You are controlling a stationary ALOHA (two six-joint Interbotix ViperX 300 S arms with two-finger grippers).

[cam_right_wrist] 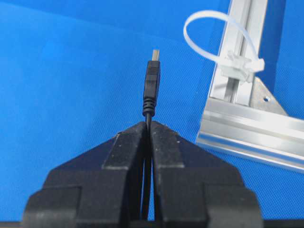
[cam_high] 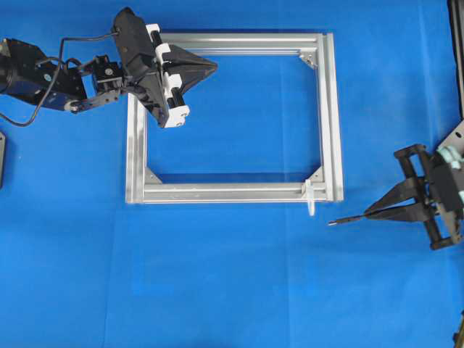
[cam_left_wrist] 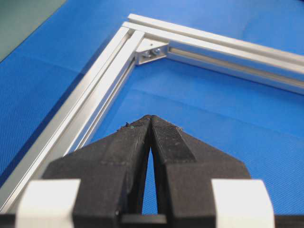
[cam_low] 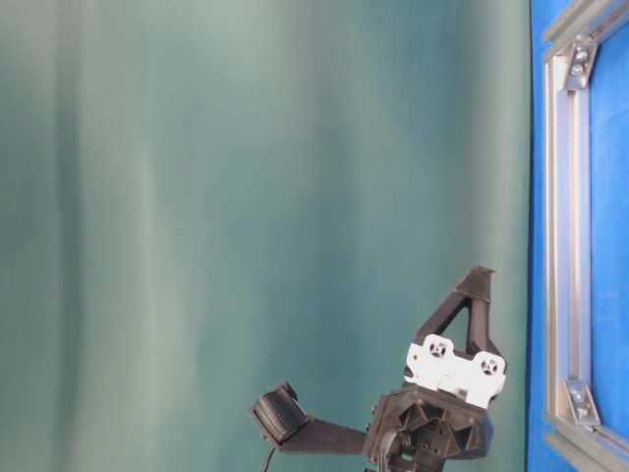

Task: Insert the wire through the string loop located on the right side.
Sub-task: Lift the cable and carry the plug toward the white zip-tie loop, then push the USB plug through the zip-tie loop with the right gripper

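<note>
A: Where's the wire (cam_right_wrist: 151,83)?

B: Pinched between the closed fingers of the right gripper (cam_right_wrist: 148,124), plug pointing out over the blue mat (cam_high: 217,275), near the string loop (cam_right_wrist: 216,40) on the aluminium frame (cam_high: 330,116).

A: And the left gripper (cam_left_wrist: 151,118)?

B: Fingers pressed together, holding nothing, over the frame's top-left corner.

In the overhead view the right gripper (cam_high: 371,212) is cut off by the right edge of the frame, its arm out of sight. The wire (cam_high: 346,219) shows only as a short dark stub there; its length behind the fingers is hidden. The string loop (cam_high: 310,197) at lower right is too small to read as a loop. In the table-level view the aluminium frame (cam_low: 562,197) is clipped by the right edge.
</note>
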